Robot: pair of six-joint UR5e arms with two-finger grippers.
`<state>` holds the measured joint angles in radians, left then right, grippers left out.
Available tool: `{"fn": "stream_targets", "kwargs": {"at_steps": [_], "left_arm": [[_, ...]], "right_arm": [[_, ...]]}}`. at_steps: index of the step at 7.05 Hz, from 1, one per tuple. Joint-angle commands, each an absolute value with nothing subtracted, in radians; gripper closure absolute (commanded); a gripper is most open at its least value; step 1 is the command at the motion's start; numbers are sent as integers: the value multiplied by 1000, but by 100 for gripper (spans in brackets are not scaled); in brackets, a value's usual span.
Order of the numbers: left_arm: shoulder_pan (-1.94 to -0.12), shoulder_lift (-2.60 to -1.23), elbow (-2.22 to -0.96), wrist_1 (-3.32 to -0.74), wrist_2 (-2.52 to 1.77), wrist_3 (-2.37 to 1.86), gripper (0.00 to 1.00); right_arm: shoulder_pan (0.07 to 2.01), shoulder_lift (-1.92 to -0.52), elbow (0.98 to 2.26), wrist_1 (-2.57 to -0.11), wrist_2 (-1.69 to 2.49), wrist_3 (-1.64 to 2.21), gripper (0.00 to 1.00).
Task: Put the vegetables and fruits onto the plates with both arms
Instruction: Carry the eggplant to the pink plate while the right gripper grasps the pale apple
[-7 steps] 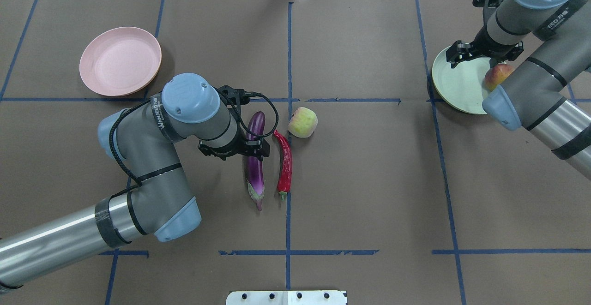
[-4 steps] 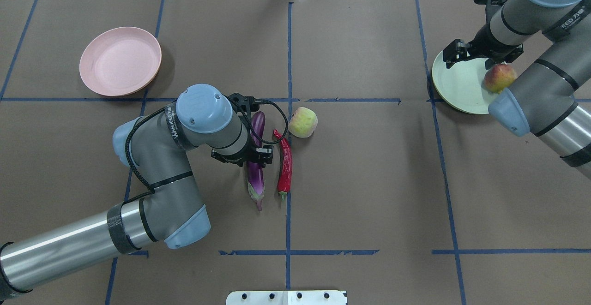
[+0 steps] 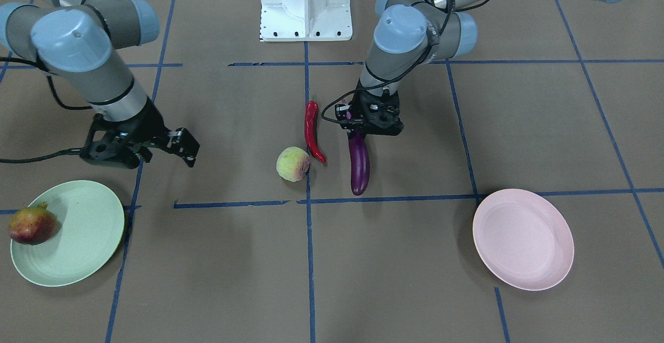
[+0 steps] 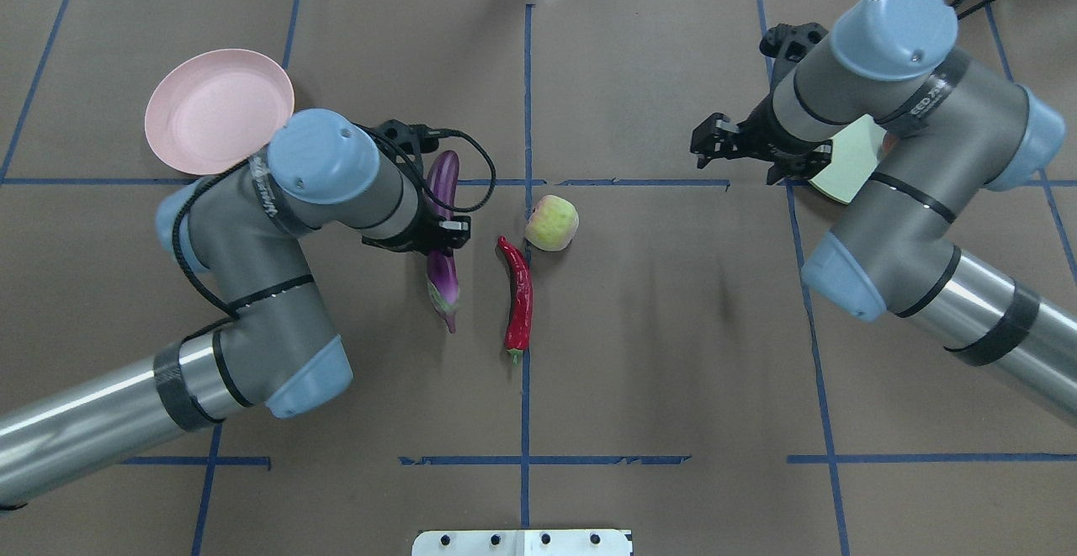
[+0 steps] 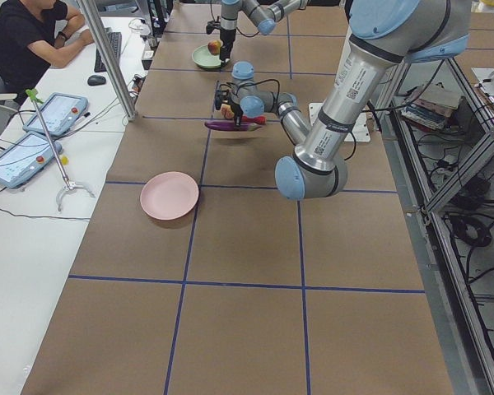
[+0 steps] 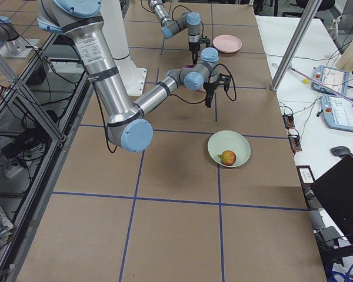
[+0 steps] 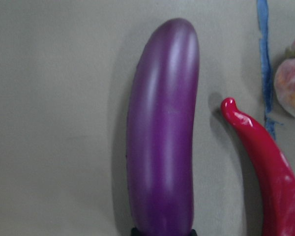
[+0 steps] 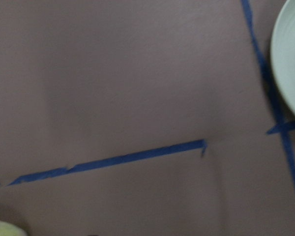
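Observation:
My left gripper (image 4: 437, 235) is shut on the purple eggplant (image 4: 443, 194) near its stem end and holds it a little above the table; it also shows in the front view (image 3: 359, 164) and the left wrist view (image 7: 162, 132). The red chili (image 4: 518, 295) and the peach (image 4: 551, 222) lie on the table just to its right. The pink plate (image 4: 210, 110) stands bare at the far left. My right gripper (image 4: 708, 140) is open and empty, over the table beside the mint plate (image 3: 83, 239). The pomegranate (image 3: 32, 224) lies on that plate.
Blue tape lines cross the brown table cover. The white base block (image 3: 306, 5) stands at the robot's side. In the overhead view my right arm covers most of the mint plate (image 4: 850, 171). An operator (image 5: 33, 37) sits at a side desk.
My left gripper has closed on the eggplant, lifted it and carried it toward the pink plate. My right gripper has moved off the mint plate toward the table's middle, leaving the pomegranate there.

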<state>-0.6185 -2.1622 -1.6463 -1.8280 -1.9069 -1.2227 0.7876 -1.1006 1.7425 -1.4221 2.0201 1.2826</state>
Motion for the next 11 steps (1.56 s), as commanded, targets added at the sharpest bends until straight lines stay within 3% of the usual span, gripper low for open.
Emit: {"fn": "stream_targets", "kwargs": {"at_steps": [1,3,6,9,10,11], "left_arm": [[-780,-2089,-1668,-1821,-1908,-1220,98],[-898,-2027,-1648,-1821,-1971,-1212,92],[-965,-2022,-1585,-1828,-1990,-1184,83],[-966,-2025,-1531,-1853,-1987,-1134,83],[-966,-2031,-1479,-1859,-1983,-1064,72],[-969,-2034,-1435,-1887,-1980,-1045,62]], "right_arm": [[636,-982,1730,-1420,1907,1533,0],[575,-829,1590,-1422,1839,1716,0],[508,-757,1444,-1408,1710,1821,0],[502,-739,1338,-1407,1694,1809,4],[503,-735,1338,-1398,1687,1812,73],[505,-735,1347,-1370,1689,1806,100]]}}
